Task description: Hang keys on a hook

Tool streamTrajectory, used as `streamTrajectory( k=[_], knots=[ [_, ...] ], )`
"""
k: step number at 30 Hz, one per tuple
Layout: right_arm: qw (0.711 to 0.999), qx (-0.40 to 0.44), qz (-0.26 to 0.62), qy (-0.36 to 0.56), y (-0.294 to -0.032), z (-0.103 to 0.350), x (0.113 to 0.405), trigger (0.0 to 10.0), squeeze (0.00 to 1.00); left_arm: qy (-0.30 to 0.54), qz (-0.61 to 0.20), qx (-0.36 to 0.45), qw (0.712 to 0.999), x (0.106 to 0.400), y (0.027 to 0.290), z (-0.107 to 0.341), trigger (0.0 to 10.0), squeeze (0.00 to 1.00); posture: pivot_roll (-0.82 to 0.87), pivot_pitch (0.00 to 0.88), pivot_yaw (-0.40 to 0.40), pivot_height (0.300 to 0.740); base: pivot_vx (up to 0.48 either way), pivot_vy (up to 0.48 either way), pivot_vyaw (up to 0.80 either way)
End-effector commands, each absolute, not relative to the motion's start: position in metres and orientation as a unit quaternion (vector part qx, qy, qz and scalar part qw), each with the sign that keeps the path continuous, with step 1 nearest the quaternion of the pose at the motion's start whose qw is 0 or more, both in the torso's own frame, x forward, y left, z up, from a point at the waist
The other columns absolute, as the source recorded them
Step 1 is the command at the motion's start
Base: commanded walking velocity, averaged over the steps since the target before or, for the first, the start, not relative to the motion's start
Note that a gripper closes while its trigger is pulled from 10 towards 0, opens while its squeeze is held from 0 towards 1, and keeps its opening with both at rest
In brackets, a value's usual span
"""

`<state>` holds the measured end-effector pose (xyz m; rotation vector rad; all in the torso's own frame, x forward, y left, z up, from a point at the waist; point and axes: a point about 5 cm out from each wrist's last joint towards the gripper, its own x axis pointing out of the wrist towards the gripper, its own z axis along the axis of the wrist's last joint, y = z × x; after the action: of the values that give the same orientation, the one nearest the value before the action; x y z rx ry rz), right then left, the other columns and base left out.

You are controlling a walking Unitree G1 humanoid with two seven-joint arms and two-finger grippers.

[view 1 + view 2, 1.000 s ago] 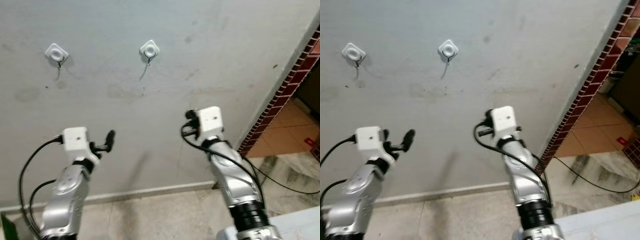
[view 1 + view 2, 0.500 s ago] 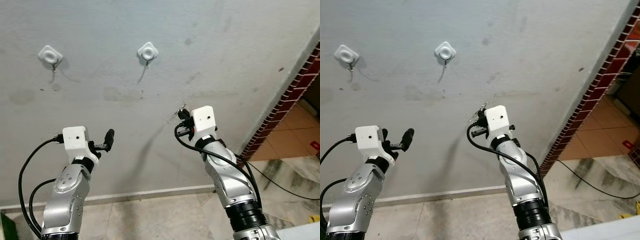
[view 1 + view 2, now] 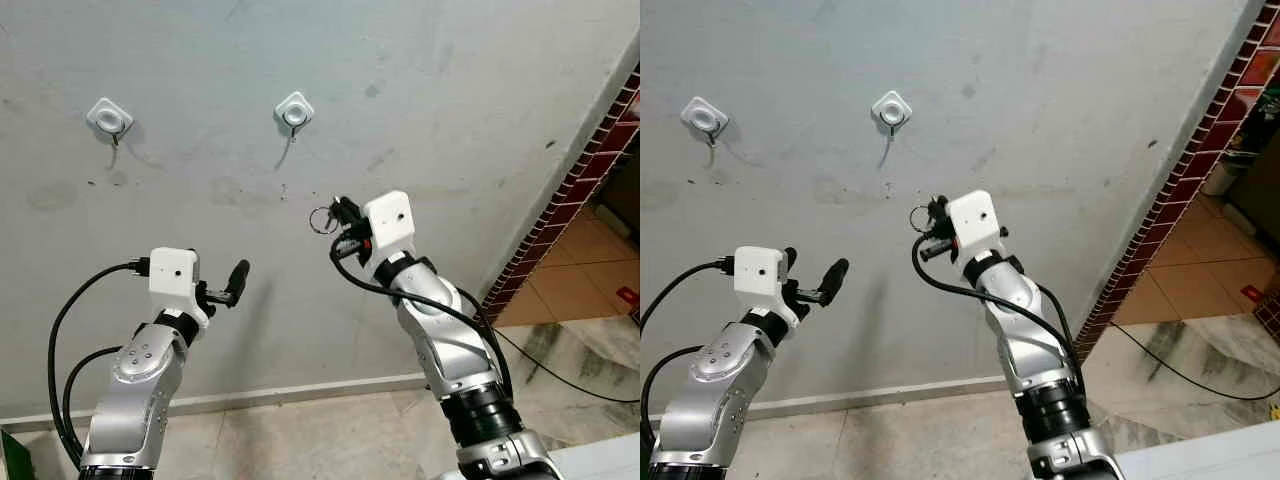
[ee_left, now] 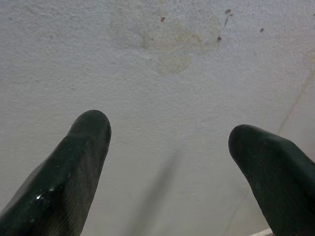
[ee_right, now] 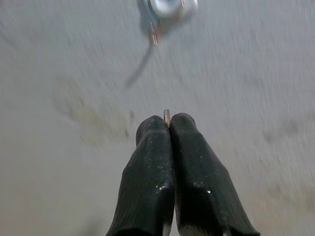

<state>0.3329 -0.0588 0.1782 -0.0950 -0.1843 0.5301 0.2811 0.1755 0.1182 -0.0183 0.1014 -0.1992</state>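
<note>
I have the key ring (image 3: 319, 219) pinched in the right gripper (image 3: 343, 214), its two black fingers (image 5: 157, 162) pressed tight together with only a thin sliver of metal showing at their tips in the right wrist view. What matters now is where the hook (image 3: 294, 110) sits: on the grey wall (image 3: 450, 120), up at about 11 o'clock from the ring and some way off, not yet near enough to catch. The ring hangs out on the left of the gripper, facing the wall, so I judge the right arm must rise and drift a little left. A second hook (image 3: 108, 116) lies further left, closer to the left gripper (image 3: 232, 284), which hovers low with its fingers spread wide and nothing between them, pointed at bare wall.
</note>
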Motion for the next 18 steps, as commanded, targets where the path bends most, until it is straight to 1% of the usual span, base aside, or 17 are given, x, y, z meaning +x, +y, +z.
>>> streamTrajectory(
  k=[1, 5, 9, 18],
  knots=[
    [0.953, -0.043, 0.278, -0.114, -0.05, 0.19, 0.335, 10.0, 0.0, 0.046, -0.108, 0.001, 0.993, 0.28, 0.174, 0.121, 10.0, 0.0, 0.12, 0.0, -0.014, 0.74, 0.0, 0.0, 0.0],
    [0.948, -0.034, 0.284, -0.139, -0.041, 0.206, 0.341, 10.0, 0.0, 0.045, -0.129, -0.008, 0.991, 0.276, 0.167, 0.121, 10.0, 0.0, 0.13, 0.0, -0.017, 0.74, 0.0, 0.0, 0.0],
    [0.946, -0.027, 0.287, -0.149, -0.036, 0.213, 0.344, 10.0, 0.0, 0.042, -0.145, -0.014, 0.988, 0.273, 0.163, 0.122, 10.0, 0.0, 0.13, 0.0, -0.018, 0.74, 0.0, 0.0, 0.0],
    [0.942, -0.002, 0.288, -0.174, -0.022, 0.227, 0.349, 10.0, 0.0, 0.042, -0.155, -0.01, 0.987, 0.271, 0.156, 0.123, 10.0, 0.0, 0.15, 0.0, -0.02, 0.74, 0.0, 0.0, 0.0]
  ],
)
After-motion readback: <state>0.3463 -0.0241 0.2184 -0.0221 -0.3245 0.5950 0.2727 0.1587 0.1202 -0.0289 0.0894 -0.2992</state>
